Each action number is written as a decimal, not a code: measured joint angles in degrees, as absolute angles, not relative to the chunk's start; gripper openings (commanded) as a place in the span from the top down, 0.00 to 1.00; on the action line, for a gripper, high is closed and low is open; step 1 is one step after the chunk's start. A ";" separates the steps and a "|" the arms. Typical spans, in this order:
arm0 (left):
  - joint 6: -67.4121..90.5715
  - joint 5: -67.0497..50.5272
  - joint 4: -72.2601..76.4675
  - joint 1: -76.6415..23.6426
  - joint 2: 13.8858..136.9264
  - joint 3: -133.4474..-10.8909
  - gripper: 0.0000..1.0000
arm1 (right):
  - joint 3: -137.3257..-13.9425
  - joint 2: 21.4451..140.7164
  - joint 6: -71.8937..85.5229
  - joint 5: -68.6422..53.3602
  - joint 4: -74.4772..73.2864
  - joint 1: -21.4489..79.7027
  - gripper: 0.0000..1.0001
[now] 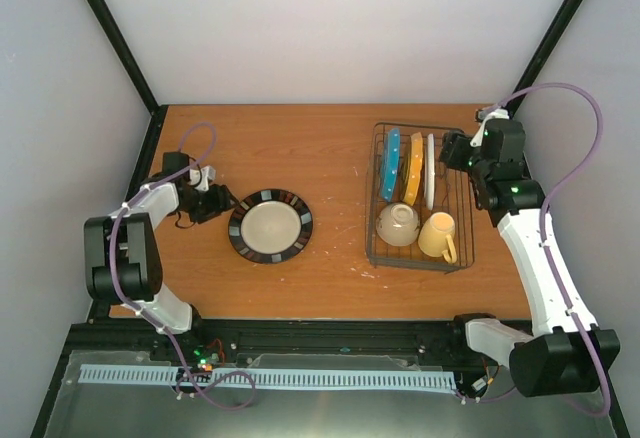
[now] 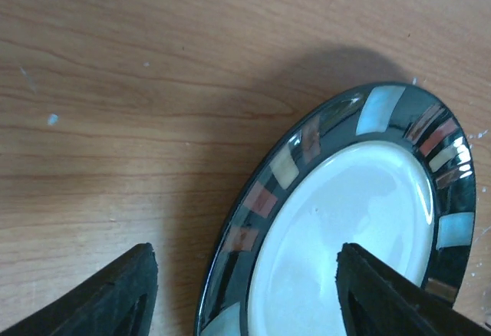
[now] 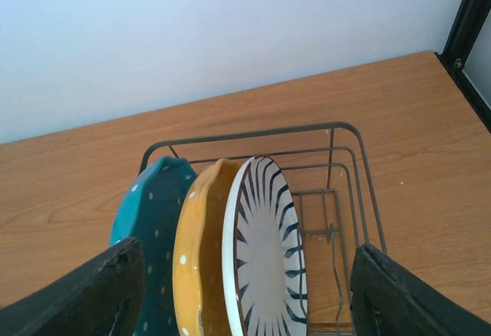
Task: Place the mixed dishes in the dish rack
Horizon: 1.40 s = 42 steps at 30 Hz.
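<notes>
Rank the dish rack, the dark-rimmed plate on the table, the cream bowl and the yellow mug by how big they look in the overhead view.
1. the dish rack, clearly largest
2. the dark-rimmed plate
3. the cream bowl and the yellow mug: about alike, too close to rank

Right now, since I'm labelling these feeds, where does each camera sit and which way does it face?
Top external: above and behind the bases, looking down on the table; both arms show.
Left wrist: on the left arm, facing down at the black-rimmed plate; left gripper fingers frame it.
Right wrist: on the right arm, angled down over three upright plates in the dish rack; right gripper fingers show.
Shared: top external and left wrist both show the black-rimmed plate.
</notes>
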<state>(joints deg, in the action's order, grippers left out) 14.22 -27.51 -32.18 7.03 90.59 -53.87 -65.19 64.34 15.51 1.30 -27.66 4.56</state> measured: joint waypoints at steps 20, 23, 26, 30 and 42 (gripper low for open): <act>8.60 -41.43 -32.05 7.42 100.62 -52.66 0.99 | -65.21 67.18 15.27 -3.18 -27.51 4.56 0.28; 8.84 -45.89 -30.83 7.38 100.44 -53.21 0.99 | -65.21 67.31 15.20 -3.75 -27.38 4.56 0.29; 8.88 -46.57 -30.76 7.38 100.44 -53.19 0.99 | -65.21 67.33 14.81 -4.84 -27.14 4.56 0.33; 9.78 -46.96 -31.38 7.09 98.61 -53.30 1.00 | -64.16 66.59 13.02 -7.33 -23.44 6.31 0.51; 19.03 -39.75 -40.25 4.71 88.09 -71.11 1.00 | -52.99 68.42 -17.45 18.37 -5.87 57.84 0.26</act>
<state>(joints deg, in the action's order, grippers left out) 19.03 -39.75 -40.25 4.71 88.09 -71.11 -52.99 68.42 -17.45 18.37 -5.87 57.84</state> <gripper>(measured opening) 0.039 0.725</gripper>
